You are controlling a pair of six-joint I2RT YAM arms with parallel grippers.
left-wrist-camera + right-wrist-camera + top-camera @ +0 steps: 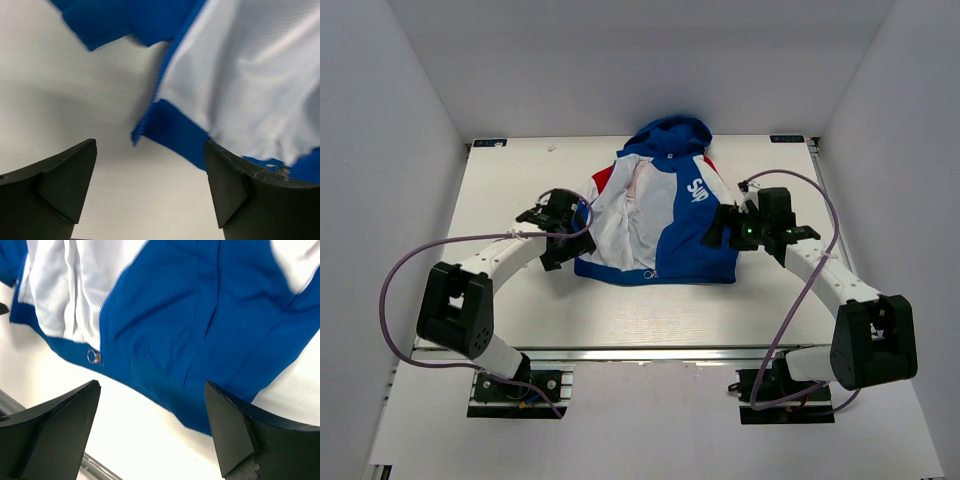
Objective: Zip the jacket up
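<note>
The jacket (665,215) lies flat in the middle of the white table, hood toward the back. It is royal blue with red shoulders and white chest lettering. It is unzipped, and its left front panel is folded outward, showing white lining (240,75). A small metal ring (93,357) sits at the blue bottom hem beside the lining. My left gripper (574,232) is open at the jacket's lower left corner, with the hem corner (165,127) just ahead of its fingers. My right gripper (716,228) is open at the jacket's right side, above the blue hem (165,385). Neither gripper holds anything.
White enclosure walls stand on the left, right and back of the table (520,300). A metal rail (650,352) runs along the near table edge. Purple cables (410,262) loop out from both arms.
</note>
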